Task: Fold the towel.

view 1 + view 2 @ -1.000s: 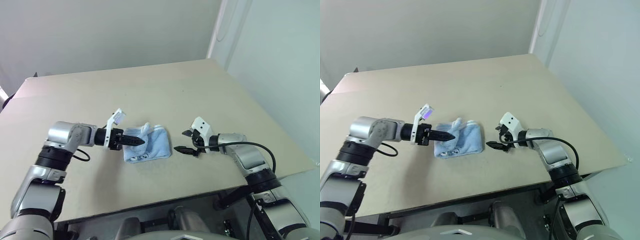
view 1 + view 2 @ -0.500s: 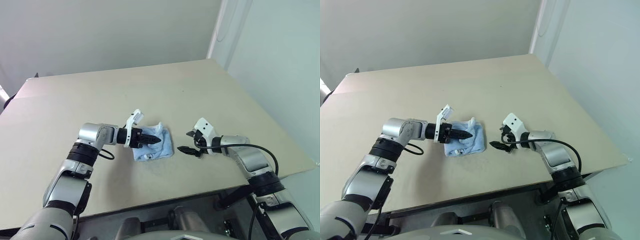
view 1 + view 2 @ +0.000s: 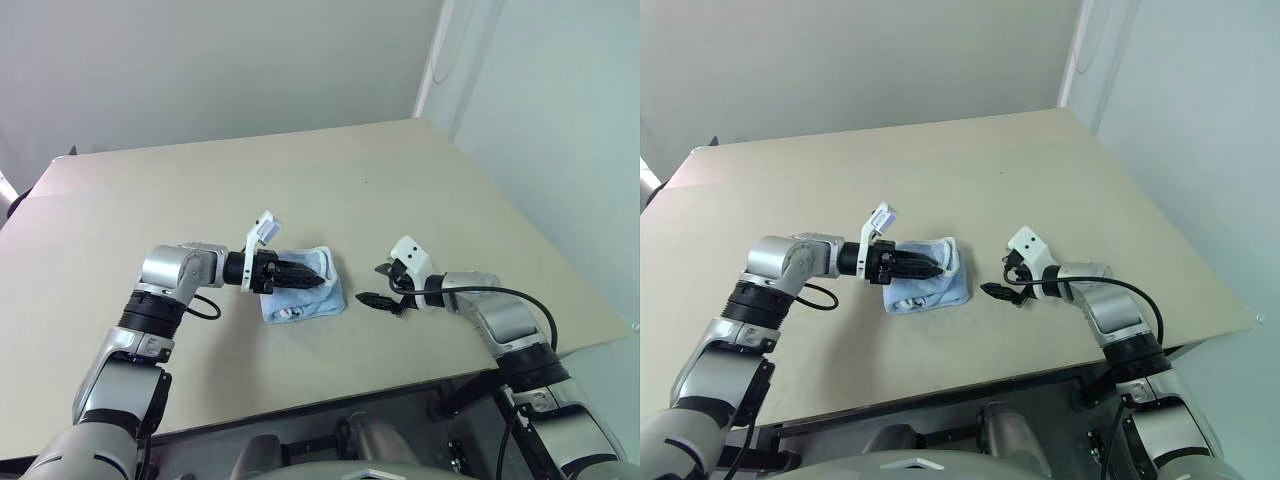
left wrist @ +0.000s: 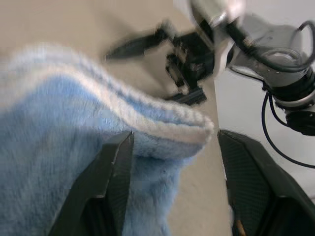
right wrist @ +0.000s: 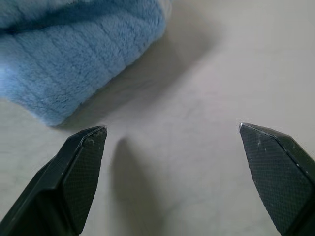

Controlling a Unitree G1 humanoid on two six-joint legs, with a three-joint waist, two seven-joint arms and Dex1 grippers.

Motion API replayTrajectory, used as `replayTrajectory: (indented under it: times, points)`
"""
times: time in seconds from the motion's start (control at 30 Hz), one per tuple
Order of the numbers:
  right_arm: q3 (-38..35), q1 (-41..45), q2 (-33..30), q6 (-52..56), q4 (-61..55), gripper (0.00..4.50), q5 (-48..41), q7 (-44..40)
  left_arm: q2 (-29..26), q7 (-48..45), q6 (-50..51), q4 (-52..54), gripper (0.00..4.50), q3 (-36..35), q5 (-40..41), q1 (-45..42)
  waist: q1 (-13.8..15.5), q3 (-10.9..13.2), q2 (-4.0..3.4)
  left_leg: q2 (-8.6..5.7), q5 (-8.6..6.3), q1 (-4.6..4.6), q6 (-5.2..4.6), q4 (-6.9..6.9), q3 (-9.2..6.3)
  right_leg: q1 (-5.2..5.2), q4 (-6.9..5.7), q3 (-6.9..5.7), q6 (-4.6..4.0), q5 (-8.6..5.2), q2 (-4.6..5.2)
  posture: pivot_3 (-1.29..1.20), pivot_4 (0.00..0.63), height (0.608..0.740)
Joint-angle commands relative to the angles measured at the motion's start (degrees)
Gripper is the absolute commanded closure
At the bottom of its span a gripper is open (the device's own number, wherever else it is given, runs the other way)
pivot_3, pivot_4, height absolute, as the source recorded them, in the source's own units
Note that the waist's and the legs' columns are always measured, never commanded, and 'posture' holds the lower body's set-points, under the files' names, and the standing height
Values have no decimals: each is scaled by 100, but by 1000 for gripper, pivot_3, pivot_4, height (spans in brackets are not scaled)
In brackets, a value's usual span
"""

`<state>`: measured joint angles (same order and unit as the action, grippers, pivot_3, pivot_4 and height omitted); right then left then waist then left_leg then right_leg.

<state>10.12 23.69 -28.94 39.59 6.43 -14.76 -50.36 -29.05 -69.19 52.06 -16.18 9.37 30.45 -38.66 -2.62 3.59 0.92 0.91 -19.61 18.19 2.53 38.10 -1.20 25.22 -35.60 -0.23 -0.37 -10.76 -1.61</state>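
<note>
Since a second earlier, the left arm had swung in from the table's left side and carried the towel's left edge over toward the right, so the cloth went from a loose spread with a raised flap to a tighter folded bundle. In the same second its fingers went from pinched shut to parted. The right arm barely shifted.

The table (image 3: 420, 180) was bare apart from the towel (image 3: 312, 292), which lay near the front middle, between the two arms, its long axis running roughly left to right. Its folded layers sat stacked, with a white piped edge along the top.

The left gripper (image 3: 310, 279) lay directly over the towel, pointing right along that long axis. In the left wrist view its fingers (image 4: 110, 189) stood apart with the folded edge between them; one finger touched the pile and the other was clear of it, so the hold looked released rather than clamped.

The right gripper (image 3: 372, 286) hovered just right of the towel, apart from it, pointing left toward it, with its jaws spread wide and nothing between them; bare table showed in the gap.

The left gripper was therefore the nearer one, already at the cloth. Any further fold probably depended on it withdrawing leftward without dragging the top layer.

No containers were on the table.
</note>
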Motion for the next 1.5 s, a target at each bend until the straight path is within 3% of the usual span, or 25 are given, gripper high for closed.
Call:
replayTrajectory:
  times: [0.03,0.17,0.4,0.67,0.8,0.97,1.1,1.27,1.5]
  points:
    - [-345,267,33,545,-238,0,-483,-134,1,128,-931,228,1581,-320,-190,36,0,0,0,0,0,0,0,0,0,0,0,0,0,0,0,0,0,740]
    - [-270,296,53,584,-244,0,-458,-45,73,244,-2163,147,1581,-67,-789,353,5,-1,-1,1,0,-3,0,-1,2,0,-1,4,1,0,-3,0,0,740]
    - [-173,306,89,445,-273,0,-299,187,923,767,-3995,-851,1581,-26,-1434,689,27,-2,1,-3,0,1,0,7,4,-3,-2,10,3,2,-2,0,0,740]
    - [-553,297,119,823,-597,0,-810,138,1450,853,-5617,-2528,1581,198,-2161,700,26,-7,0,-3,0,-12,0,8,2,-15,-4,10,8,5,-6,0,0,740]
    - [-894,460,250,1320,-508,0,-1301,144,1531,785,-6107,-2846,1581,197,-2294,756,11,-14,-5,-3,-1,-82,-1,1,-1,-92,24,6,-8,-7,-7,0,0,740]
    - [-1005,786,324,2568,-320,0,-1990,29,1546,504,-6253,-2529,1581,27,-2048,896,-7,-19,-8,-5,-1,-81,0,1,-1,-100,43,5,3,-1,-8,0,0,740]
    - [-1241,1397,655,3561,771,0,-2238,271,1245,160,-6134,-1801,1581,-83,-1874,1069,-10,-19,-8,-2,-3,-75,-4,-7,-3,-93,41,11,6,1,-12,0,0,740]
    - [-1397,1962,996,3930,1997,0,-2144,528,711,-66,-5543,-756,1581,-319,-1533,1240,0,-19,-9,5,-10,-69,-16,-9,-4,-77,28,19,21,11,-25,0,0,740]
    - [-1112,2137,1250,3847,2407,0,-2048,410,145,33,-5047,69,1581,-545,-1355,1489,-24,-18,-10,6,-11,-67,-18,-9,-3,-73,27,24,22,11,-27,0,0,740]
